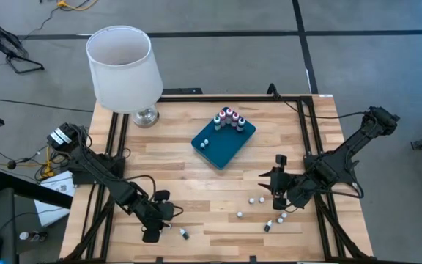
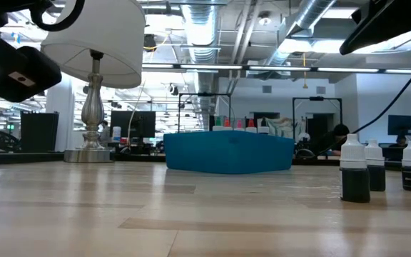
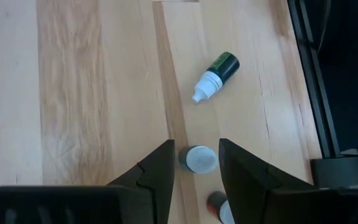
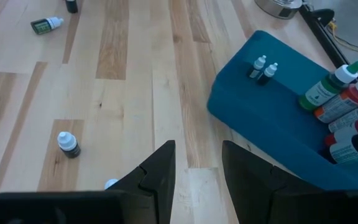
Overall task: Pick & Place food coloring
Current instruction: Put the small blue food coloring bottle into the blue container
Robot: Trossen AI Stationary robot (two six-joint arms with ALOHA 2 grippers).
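The food coloring is a set of tiny bottles. Several stand upright on the wood near my right gripper (image 1: 278,187), such as one (image 1: 252,199) and another (image 4: 68,144). More stand on the teal tray (image 1: 223,141), two of them small (image 4: 260,65), with a cluster of red and green tops (image 4: 347,102) at its far end. My left gripper (image 1: 161,210) is open low over the table's near left. Its fingers stand on either side of an upright white-capped bottle (image 3: 199,159); I cannot tell whether they touch it. A dark bottle (image 3: 216,70) lies on its side beyond. My right gripper (image 4: 197,149) is open and holds nothing.
A white-shaded lamp (image 1: 123,67) on a silver base stands at the far left corner. Another red-marked bottle (image 3: 219,205) sits beside my left gripper's finger. Black frame rails (image 1: 306,132) run along the table's sides. Bare wood lies between the two arms.
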